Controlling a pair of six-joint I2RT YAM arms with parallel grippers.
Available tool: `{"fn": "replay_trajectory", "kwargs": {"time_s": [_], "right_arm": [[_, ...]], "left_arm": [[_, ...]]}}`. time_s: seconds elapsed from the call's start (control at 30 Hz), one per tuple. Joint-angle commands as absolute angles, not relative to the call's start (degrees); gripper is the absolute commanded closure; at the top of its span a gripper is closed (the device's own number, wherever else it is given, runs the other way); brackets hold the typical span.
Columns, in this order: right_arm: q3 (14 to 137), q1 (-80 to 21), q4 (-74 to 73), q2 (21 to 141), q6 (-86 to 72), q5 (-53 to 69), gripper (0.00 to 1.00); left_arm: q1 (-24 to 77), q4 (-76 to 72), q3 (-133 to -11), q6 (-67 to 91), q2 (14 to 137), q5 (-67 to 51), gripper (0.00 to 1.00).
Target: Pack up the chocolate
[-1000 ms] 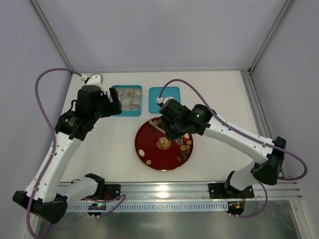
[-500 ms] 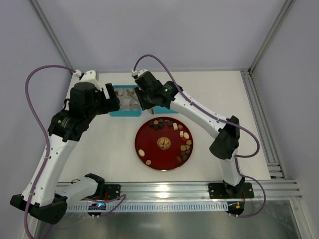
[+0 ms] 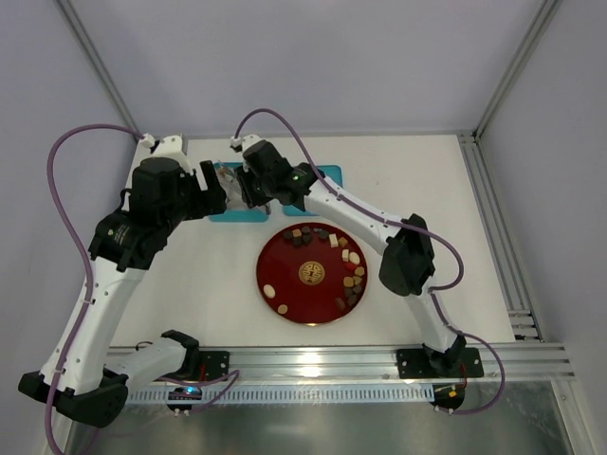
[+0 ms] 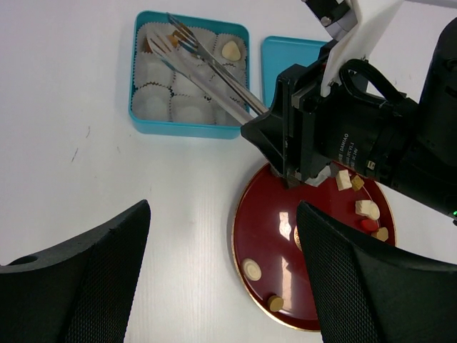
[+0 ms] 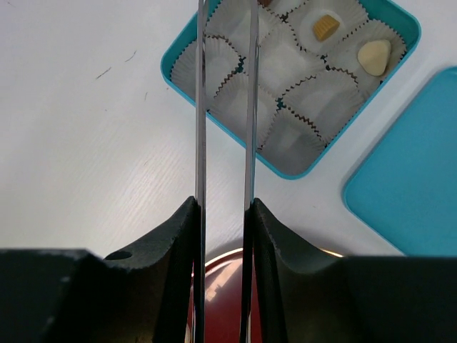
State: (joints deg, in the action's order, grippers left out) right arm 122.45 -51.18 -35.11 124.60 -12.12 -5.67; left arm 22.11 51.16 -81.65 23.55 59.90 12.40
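Note:
Several chocolate pieces [image 3: 352,276], dark, tan and white, lie on the red plate [image 3: 285,275]; the plate also shows in the left wrist view [image 4: 268,229]. My right gripper [image 3: 244,186] is shut on metal tongs [image 4: 214,78], whose blades [image 5: 201,107] reach over the teal box [image 4: 186,128] of white paper cups. A small tan piece [image 4: 173,40] shows at the tong tips over a far corner cup. A tan piece [image 5: 325,27] and a white one [image 5: 375,56] sit in cups. My left gripper [image 4: 223,207] is open and empty above the table beside the plate.
The teal lid [image 3: 327,173] lies flat right of the box, seen also in the right wrist view [image 5: 407,179]. The box [image 5: 311,148] is partly covered by both arms in the top view. A rail runs along the near table edge.
My right arm swung from over the red plate back and left to the teal box, carrying the tongs. My left arm shifted slightly up.

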Motion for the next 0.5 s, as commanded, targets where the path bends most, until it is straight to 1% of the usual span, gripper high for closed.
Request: {"fn": "replay_trajectory", "kwargs": {"time_s": [0.0, 0.47], "right_arm": [[124.6, -51.6, -28.4, 125.9, -11.5, -3.7, 0.64], [125.7, -51.9, -26.4, 131.0, -12.2, -3.3, 0.64]], "left_arm": [[22.0, 51.2, -82.6, 22.9, 59.2, 12.1, 0.19], [22.0, 51.2, -82.4, 22.7, 58.8, 12.1, 0.19]]}}
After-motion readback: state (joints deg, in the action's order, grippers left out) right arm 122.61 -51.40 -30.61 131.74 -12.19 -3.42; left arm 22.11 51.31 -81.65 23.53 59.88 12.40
